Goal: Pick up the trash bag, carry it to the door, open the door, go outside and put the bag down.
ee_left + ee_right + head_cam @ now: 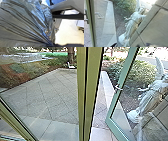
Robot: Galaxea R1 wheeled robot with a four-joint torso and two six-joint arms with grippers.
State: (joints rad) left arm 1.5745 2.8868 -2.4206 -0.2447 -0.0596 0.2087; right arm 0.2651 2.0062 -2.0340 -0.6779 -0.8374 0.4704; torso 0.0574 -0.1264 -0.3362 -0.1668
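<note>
In the head view, the glass door (114, 105) with its pale green frame stands swung open at the right, a small metal handle on its edge. The right wrist view has a door edge along one side and a bent metal handle (100, 16). My right gripper (131, 45) is open, its dark tips apart, with nothing seen between them. Large in the left wrist view is the dark, shiny trash bag (21, 23). Its folds run together at my left gripper (53, 45), which is shut on the gathered plastic.
A thick green post (87, 94) stands upright before me. Beyond the glass lies a paved yard (50, 97) edged by a pale kerb. A white statue (152, 94) stands at the right beside bushes (137, 70). A tiled wall or ledge (155, 28) runs past the statue.
</note>
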